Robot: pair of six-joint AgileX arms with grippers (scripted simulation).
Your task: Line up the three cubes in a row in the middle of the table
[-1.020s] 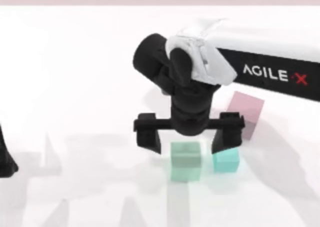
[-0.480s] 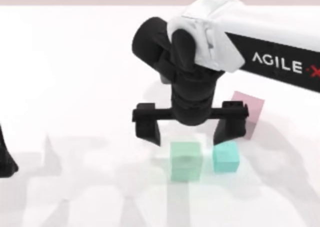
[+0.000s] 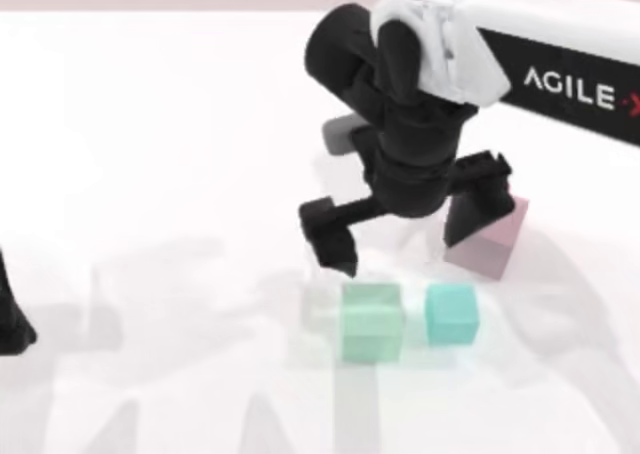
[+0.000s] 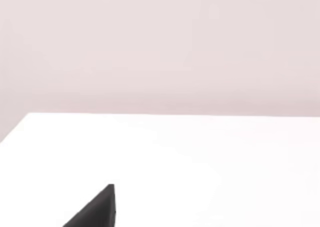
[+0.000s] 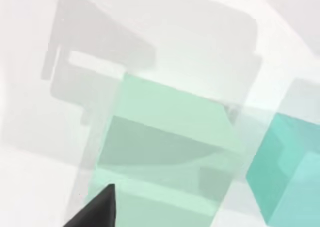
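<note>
R gripper point(image 3: 405, 224) above mint cube point(image 3: 371, 320)

Bright, soft shadows (mild glare) on table point(image 3: 150, 174).

text: "agile x" | on: right arm point(image 3: 560, 64) black side panel | white letters

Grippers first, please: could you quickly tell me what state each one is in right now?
Right gripper: open, empty, above the table behind the mint cube.
Left gripper: out of view; only a dark bit of the parked arm shows at the left edge.
</note>
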